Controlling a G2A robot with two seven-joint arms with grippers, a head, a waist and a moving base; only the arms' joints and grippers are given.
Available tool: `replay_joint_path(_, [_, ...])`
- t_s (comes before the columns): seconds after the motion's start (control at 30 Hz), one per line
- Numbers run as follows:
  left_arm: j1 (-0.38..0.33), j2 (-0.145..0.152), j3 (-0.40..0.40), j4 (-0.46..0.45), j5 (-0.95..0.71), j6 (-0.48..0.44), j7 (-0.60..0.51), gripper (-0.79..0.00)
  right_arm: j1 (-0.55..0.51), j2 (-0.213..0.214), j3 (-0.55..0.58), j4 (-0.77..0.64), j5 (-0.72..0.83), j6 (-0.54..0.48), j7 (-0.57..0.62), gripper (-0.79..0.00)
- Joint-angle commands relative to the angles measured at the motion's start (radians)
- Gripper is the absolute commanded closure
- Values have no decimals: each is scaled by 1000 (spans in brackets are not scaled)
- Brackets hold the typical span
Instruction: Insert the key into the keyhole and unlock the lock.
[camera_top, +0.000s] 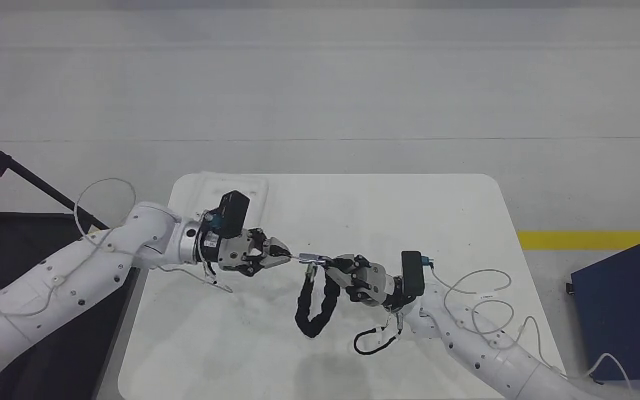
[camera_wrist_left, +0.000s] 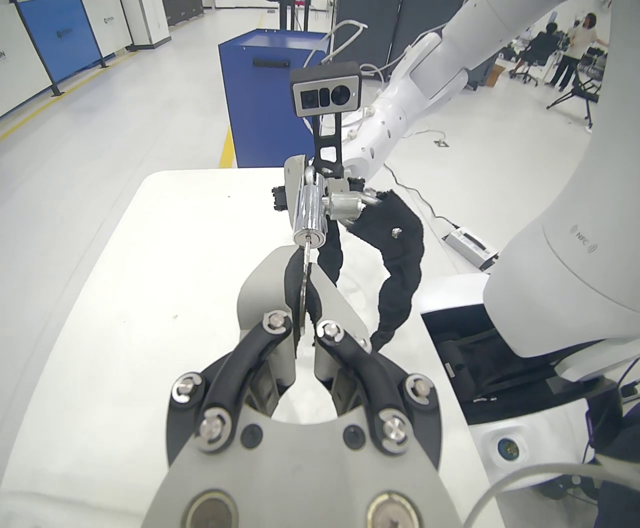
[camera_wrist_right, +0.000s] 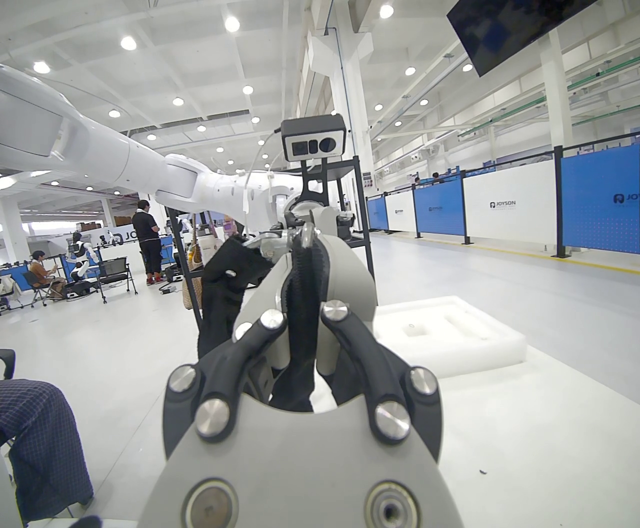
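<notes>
Top view: holds the lock (camera_top: 312, 262) up off the white surface (camera_top: 420, 220) in the right jaws, near the surface's middle. Pinches the key (camera_top: 298, 258) in the left jaws, pointed straight at the lock's end. Trails a black sleeved chain (camera_top: 316, 300) in a loop from the lock down toward the surface.

Left wrist view: clamps the left jaws shut on the flat head of the key (camera_wrist_left: 303, 285), seen edge-on. Meets the keyhole (camera_wrist_left: 308, 243) at the end of the chrome lock (camera_wrist_left: 310, 210) with the blade tip; cannot tell how deep.

Right wrist view: presses the right jaws nearly together around the lock (camera_wrist_right: 300, 235) at their tips, chain (camera_wrist_right: 222, 280) drooping just beside. Backs onto a white foam tray (camera_wrist_right: 450, 330) lying on the surface.
</notes>
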Motion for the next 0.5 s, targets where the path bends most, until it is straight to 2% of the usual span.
replay_joint_path(0.0, [25, 8, -18, -22, 40, 48, 4, 0, 0, 0, 0, 0, 0, 0, 0, 0])
replay_joint_path(0.2, [86, 23, -66, -85, 131, 174, 36, 0, 0, 0, 0, 0, 0, 0, 0, 0])
replay_joint_path(0.47, [172, 31, -125, -189, 333, 452, 128, 0, 0, 0, 0, 0, 0, 0, 0, 0])
